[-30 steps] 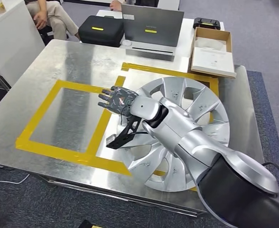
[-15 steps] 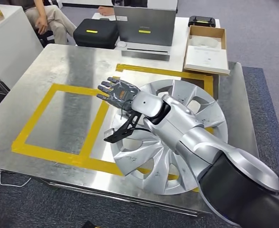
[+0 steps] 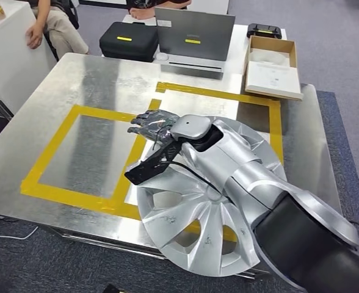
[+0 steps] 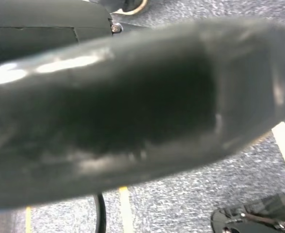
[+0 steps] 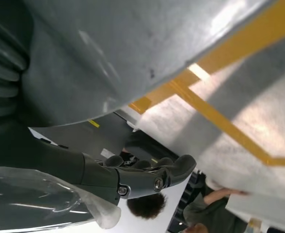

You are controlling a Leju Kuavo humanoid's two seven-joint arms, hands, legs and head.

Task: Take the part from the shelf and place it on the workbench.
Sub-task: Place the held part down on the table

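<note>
Right hand holding wheel cover – raised off workbench

Hidden, cut off and blurred parts

In the head view the right arm crosses the middle of the frame and covers the upper spokes of the silver wheel cover; how the right hand holds the cover cannot be told, since its palm side faces away. The arm runs out at the lower right corner. A seated person is cut by the top edge at upper left, and a second person behind the laptop shows little more than a forearm. The left wrist view is mostly a dark, blurred shape across the frame, too smeared to name.
</note>
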